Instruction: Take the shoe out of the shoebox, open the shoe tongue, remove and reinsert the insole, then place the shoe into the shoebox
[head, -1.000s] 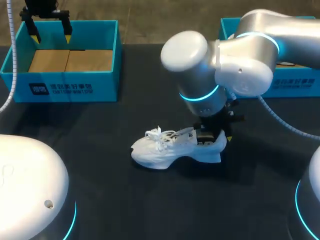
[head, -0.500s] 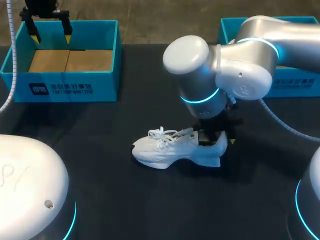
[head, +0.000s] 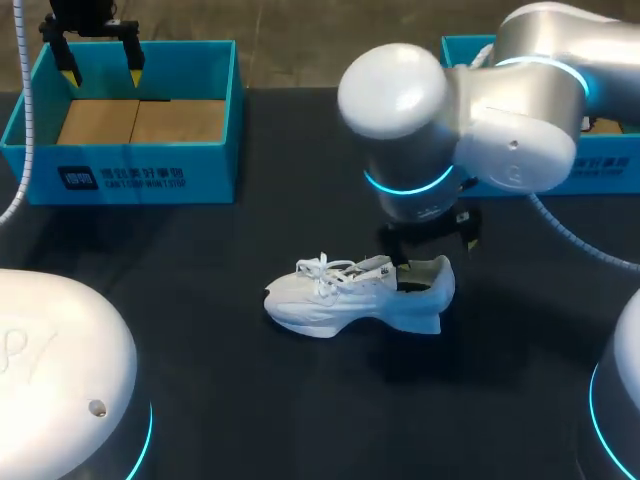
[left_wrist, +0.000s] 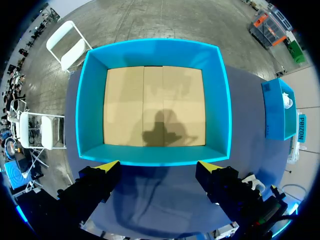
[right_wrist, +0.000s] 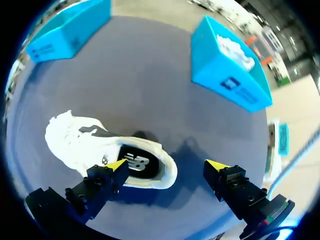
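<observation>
One white lace-up sneaker (head: 355, 295) is lying on the black tabletop (head: 200, 265) (outside both boxes), under the spread-apart right gripper (right_wrist: 166, 165). Two teal cardboard shoeboxes are standing there: the left box (left_wrist: 92, 100) is showing its brown floor below the spread-apart left gripper (left_wrist: 157, 165), and the right box (right_wrist: 225, 75) is holding something white.

My head camera sits high behind the rig, facing down on the whole tabletop (head: 200, 270). My left wrist camera looks straight down into the shoebox (left_wrist: 155, 50); the right one looks down on the shoe (right_wrist: 75, 142), closer. The head view shares both.
</observation>
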